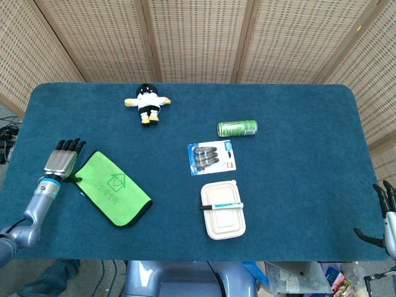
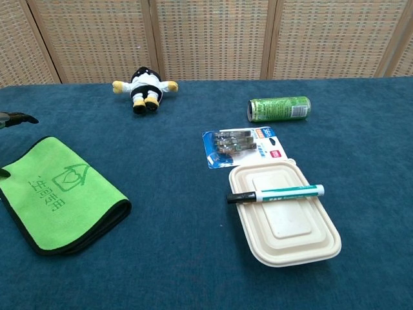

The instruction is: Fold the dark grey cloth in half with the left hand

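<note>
- Head view: the cloth (image 1: 114, 190) lies flat on the table (image 1: 297, 124), already doubled over, its green face up and the dark edging showing along the rim. Taking the cloth as landmark, the left hand (image 1: 60, 159) sits just beside its far-left corner, fingers straight, slightly apart and holding nothing; whether it touches the edge I cannot tell.
- Head view: the right hand (image 1: 385, 210) hangs off the table edge, well apart from the cloth on the opposite side, fingers spread and empty.
- Head view: the lunch box (image 1: 223, 210) with a marker (image 1: 220, 205) on it lies well to the right of the cloth; the blister pack (image 1: 212, 156), can (image 1: 237, 128) and plush doll (image 1: 147, 103) lie farther off.
- Chest view: the cloth (image 2: 58, 201) shows two stacked layers at its near-right edge, so the fold looks finished. Only fingers of the left hand (image 2: 14, 119) peek in beyond its far-left corner, and the thumb tip at its left edge.
- Judgement: to end well, the left hand should lift straight clear without snagging the top layer, and leave the edges lined up.
</note>
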`<state>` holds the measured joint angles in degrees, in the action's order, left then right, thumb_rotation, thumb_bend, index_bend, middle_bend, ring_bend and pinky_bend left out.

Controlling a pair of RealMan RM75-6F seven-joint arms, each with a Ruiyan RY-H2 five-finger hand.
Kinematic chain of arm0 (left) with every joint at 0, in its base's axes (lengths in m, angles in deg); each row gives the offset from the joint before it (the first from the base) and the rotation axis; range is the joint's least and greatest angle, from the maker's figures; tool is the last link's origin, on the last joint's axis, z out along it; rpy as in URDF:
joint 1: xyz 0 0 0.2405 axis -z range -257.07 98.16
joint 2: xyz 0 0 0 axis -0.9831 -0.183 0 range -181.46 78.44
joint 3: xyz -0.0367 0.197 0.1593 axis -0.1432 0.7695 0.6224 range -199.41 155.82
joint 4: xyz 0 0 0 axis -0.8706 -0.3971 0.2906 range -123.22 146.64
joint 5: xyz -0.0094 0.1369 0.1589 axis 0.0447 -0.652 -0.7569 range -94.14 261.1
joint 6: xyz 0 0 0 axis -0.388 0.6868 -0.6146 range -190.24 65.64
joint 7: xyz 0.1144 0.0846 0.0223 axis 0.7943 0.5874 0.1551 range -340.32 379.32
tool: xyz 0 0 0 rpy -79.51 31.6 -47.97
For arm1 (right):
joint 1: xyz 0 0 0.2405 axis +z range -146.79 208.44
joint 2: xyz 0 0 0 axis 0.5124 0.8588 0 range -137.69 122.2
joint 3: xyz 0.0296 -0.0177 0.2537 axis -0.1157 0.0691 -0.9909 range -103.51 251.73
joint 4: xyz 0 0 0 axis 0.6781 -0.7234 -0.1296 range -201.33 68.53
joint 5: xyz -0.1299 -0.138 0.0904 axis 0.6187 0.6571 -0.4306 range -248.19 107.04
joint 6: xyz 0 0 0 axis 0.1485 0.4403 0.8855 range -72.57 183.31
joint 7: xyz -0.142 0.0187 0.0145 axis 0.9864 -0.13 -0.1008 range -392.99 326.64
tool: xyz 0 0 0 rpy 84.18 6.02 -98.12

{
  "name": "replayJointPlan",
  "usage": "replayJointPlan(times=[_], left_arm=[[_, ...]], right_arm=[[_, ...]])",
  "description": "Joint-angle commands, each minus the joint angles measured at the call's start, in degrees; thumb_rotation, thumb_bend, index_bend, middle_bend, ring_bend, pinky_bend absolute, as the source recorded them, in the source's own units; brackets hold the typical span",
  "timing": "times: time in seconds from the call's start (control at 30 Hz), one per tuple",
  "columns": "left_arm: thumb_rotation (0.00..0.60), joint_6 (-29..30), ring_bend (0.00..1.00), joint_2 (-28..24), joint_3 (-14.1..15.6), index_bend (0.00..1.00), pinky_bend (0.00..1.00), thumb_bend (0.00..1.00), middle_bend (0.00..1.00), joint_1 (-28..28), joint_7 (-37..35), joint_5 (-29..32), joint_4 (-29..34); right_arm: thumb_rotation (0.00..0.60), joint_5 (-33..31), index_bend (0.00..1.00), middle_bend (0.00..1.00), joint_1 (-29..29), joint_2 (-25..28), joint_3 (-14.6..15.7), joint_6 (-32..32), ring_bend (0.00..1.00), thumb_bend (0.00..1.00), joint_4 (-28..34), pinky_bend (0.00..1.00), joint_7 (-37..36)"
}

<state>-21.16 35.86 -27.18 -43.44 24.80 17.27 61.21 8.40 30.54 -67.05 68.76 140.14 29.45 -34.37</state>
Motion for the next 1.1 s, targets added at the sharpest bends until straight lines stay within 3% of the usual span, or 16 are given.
replayJointPlan(times=[0.03, 0.37, 0.5, 0.67, 0.93, 1.1], left_arm=[[0.600, 0.8, 0.00, -1.0, -0.5, 0.00, 0.00, 0.11, 0.00, -0.4, -1.3, -0.3, 0.8], [0.600, 6.7, 0.00, -9.1, -1.9, 0.00, 0.00, 0.11, 0.00, -3.4, -5.1, -1.9, 9.9], [0.600, 16.9, 0.00, -16.6, -1.9, 0.00, 0.00, 0.11, 0.00, -8.7, -6.1, -4.2, 22.1], [0.600, 23.8, 0.00, -20.8, -1.5, 0.00, 0.00, 0.11, 0.00, -12.7, -3.6, -4.4, 31.3], [0.600, 36.7, 0.00, -26.4, 2.4, 0.00, 0.00, 0.11, 0.00, -21.7, 5.0, -6.5, 47.4], [0.600, 43.7, 0.00, -25.6, 5.2, 0.00, 0.00, 0.11, 0.00, -26.7, 9.1, -9.5, 52.2]], right_arm=[[0.600, 0.0, 0.00, 0.00, 0.0, 0.0, 0.0, 0.1, 0.00, 0.00, 0.0, 0.00, 0.0], [0.600, 0.7, 0.00, 0.00, -0.1, 0.2, 0.1, 0.5, 0.00, 0.00, 0.3, 0.00, -0.6], [0.600, 1.3, 0.00, 0.00, -0.3, 0.4, 0.3, 1.0, 0.00, 0.00, 0.3, 0.00, -1.1], [0.600, 1.9, 0.00, 0.00, -0.4, 0.2, 0.4, 1.3, 0.00, 0.00, 0.0, 0.00, -1.5], [0.600, 3.5, 0.00, 0.00, -0.7, 0.2, 0.8, 2.3, 0.00, 0.00, -0.2, 0.00, -2.1], [0.600, 3.5, 0.00, 0.00, -0.7, 0.1, 0.7, 2.4, 0.00, 0.00, -0.7, 0.00, -2.8]])
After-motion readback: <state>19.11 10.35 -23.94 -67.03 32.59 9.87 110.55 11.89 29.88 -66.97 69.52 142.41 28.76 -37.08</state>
